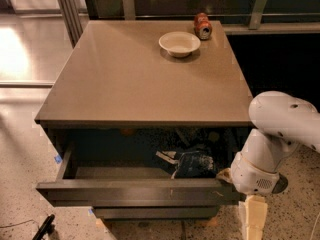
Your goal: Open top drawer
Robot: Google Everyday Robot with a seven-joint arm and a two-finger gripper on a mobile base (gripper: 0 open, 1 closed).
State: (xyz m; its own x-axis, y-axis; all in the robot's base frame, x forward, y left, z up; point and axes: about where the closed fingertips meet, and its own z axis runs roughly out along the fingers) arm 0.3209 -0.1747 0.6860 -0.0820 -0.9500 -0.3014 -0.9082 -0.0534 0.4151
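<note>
The top drawer (135,191) is pulled out from under the brown cabinet top (140,79); its dark grey-brown front faces me and has a pale scratch near the right end. Its grey interior holds a dark blue crumpled bag (192,164) and other small items further back in shadow. My white arm (272,134) comes down at the cabinet's right front corner. My gripper (252,216) hangs just right of the drawer front's right end, close to it; whether it touches the drawer does not show.
A white bowl (179,43) and a red can on its side (202,26) lie at the back right of the cabinet top. A narrower lower drawer front (155,212) shows below the open one. A black object (42,228) lies on the speckled floor at the lower left.
</note>
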